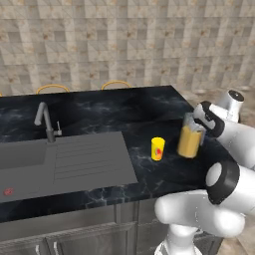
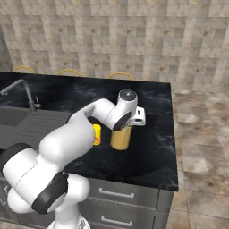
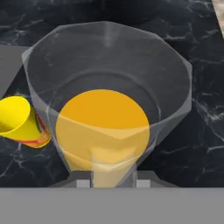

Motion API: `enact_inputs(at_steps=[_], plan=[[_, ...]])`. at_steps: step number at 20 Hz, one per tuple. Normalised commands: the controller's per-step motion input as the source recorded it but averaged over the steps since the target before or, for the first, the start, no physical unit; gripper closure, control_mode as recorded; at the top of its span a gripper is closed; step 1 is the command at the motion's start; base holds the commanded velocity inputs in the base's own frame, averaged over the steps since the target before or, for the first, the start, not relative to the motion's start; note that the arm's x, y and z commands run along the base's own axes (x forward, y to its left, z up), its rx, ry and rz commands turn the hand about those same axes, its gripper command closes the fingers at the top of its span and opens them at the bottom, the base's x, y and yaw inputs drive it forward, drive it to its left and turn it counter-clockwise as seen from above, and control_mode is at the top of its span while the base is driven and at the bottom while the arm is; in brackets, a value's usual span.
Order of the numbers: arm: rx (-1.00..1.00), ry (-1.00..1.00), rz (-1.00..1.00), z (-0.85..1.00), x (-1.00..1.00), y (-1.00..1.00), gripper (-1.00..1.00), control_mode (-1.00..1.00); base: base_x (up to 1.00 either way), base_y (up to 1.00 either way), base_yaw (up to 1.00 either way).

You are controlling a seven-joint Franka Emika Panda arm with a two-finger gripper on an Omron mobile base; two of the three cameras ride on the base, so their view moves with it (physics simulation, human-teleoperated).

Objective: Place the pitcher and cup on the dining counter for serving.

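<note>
gripper (image 3: 110, 183) fingers straddle the clear, orange-bottomed pitcher (image 3: 105, 113); grip uncertain; yellow cup (image 3: 19, 122) just beside.

the pitcher (image 2: 120, 138) stands upright on the dining counter (image 2: 152, 134) — the cup (image 2: 96, 134) just beside it, behind the arm.

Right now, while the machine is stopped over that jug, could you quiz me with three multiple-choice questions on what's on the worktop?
1. Where does the cup stand?
A. In the sink
B. On the dining counter, beside the pitcher
C. On the floor

2. What colour is the pitcher's lower part?
A. Orange-yellow
B. Blue
C. Green

3. How does the pitcher stand?
A. Tipped on its side
B. Upside down
C. Upright on the counter

Answers:
1 B: the left base view shows it on the black stone, just left of the pitcher.
2 A: the hand view shows orange fill.
3 C: both base views show it standing upright, open mouth up under the gripper.
</note>
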Motion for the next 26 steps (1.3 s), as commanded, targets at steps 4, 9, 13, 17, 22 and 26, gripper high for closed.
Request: enact_inputs(at_steps=[4,9,13,17,22,26], plan=[[0.0,-0.36,0.0,0.39,-0.54,0.01,1.0,-1.0,0.0,0.0,0.0],[-0.03,-0.39,0.0,0.46,-0.58,0.03,1.0,-1.0,0.0,0.0,0.0],[0.0,-0.24,0.0,0.39,-0.39,0.0,1.0,-1.0,0.0,0.0,0.0],[0.0,-0.03,0.0,0.11,-0.08,0.0,1.0,-1.0,0.0,0.0,0.0],[-0.01,0.0,0.02,0.0,-0.15,0.0,1.0,1.0,-0.18,-0.06,0.02],[0.0,0.0,0.0,0.0,0.0,0.0,1.0,1.0,-1.0,-0.71,0.12]])
